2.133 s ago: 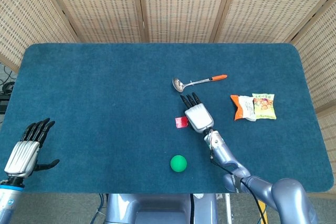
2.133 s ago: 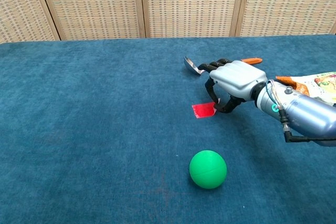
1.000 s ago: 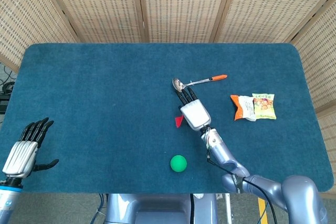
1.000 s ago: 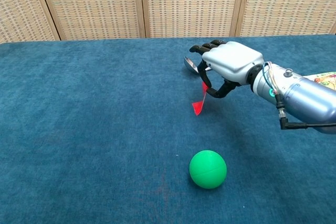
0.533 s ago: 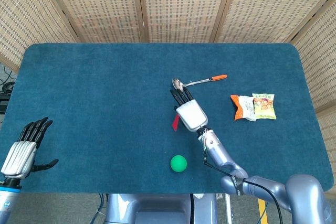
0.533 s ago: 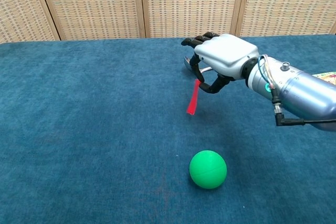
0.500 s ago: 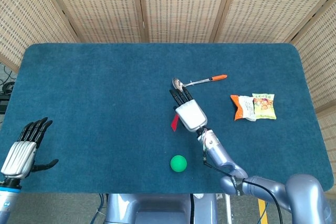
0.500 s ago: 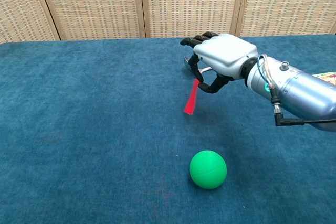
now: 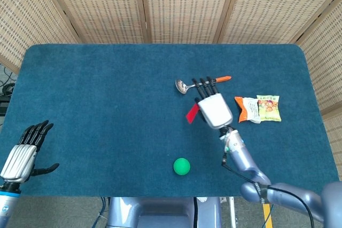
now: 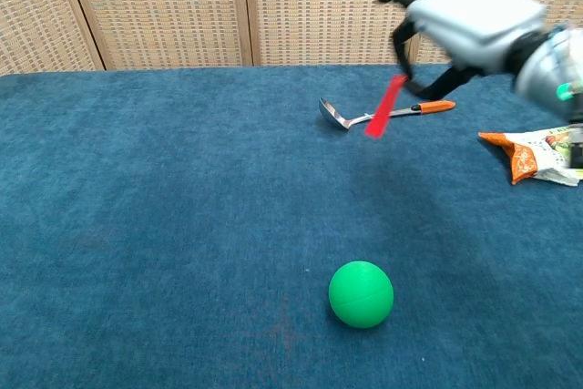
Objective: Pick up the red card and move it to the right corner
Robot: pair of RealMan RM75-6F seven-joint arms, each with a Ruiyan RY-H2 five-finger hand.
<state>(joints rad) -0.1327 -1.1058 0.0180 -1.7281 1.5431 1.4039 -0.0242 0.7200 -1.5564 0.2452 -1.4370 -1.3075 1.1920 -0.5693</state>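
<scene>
While half a second ago the right hand (image 9: 215, 109) hung low near the middle of the table (image 9: 107, 78) with the red card (image 9: 192, 113) dangling just above the cloth, it has now risen well clear and shifted slightly to the right. Its thumb and a finger pinch the card's top edge, and the other dark fingers (image 9: 204, 86) stretch forward over the spoon (image 9: 199, 84), which lies with its orange handle pointing right. In the chest view the card (image 10: 384, 107) hangs slanted in mid-air below the raised hand (image 10: 474, 20), touching nothing else. A green ball (image 10: 361, 293) sits near the front edge, and two snack packets (image 9: 258, 109) lie toward the right edge. At the front left corner the left hand (image 9: 24, 153) hovers with fingers straight, holding nothing. Judging by this, the pick-up is done and the carry is under way; the right corner is still well apart from the card, and the thin pinch could let it slip
</scene>
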